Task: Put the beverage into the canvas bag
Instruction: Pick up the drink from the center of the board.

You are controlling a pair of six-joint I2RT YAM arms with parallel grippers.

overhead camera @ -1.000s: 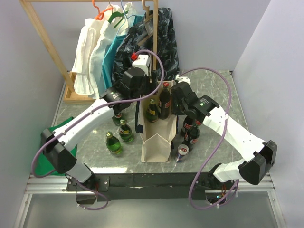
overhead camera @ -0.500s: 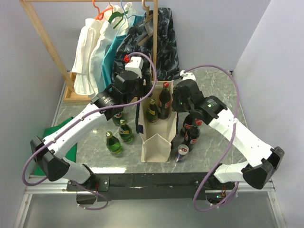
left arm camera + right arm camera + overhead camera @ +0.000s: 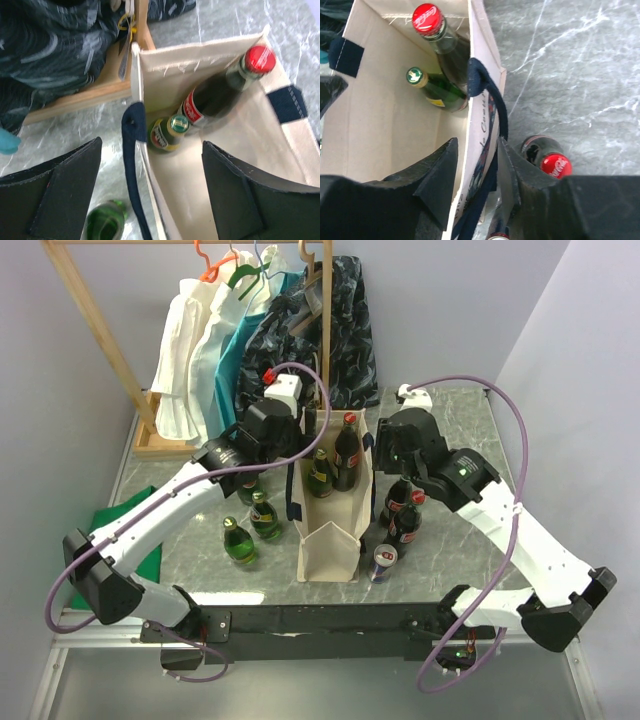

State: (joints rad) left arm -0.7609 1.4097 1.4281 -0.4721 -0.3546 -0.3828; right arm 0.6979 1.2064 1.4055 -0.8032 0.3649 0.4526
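Observation:
The canvas bag [image 3: 330, 540] stands open at the table's middle, cream with navy handles. Inside it stand a dark cola bottle [image 3: 347, 448] with a red cap and a green bottle [image 3: 320, 472]. My left gripper [image 3: 292, 443] is open and empty above the bag's left wall [image 3: 150, 200]; both bottles [image 3: 260, 59] [image 3: 178, 123] show beyond its tips. My right gripper [image 3: 386, 455] hangs over the bag's right wall [image 3: 482, 125], jaws a little apart, with the wall and a navy handle [image 3: 490, 95] seen between them. A gap shows beside the wall.
Three green bottles [image 3: 238, 540] [image 3: 264, 517] [image 3: 248, 487] stand left of the bag. Two cola bottles [image 3: 405, 522] [image 3: 395, 498] and a can [image 3: 383, 560] stand right of it. A wooden clothes rack [image 3: 325, 320] with hanging garments stands behind. A green cloth [image 3: 150, 562] lies at left.
My left gripper has drawn back to the left of the bag's far end. My right arm has straightened and its elbow has swung out right. The bag and bottles have stayed put.

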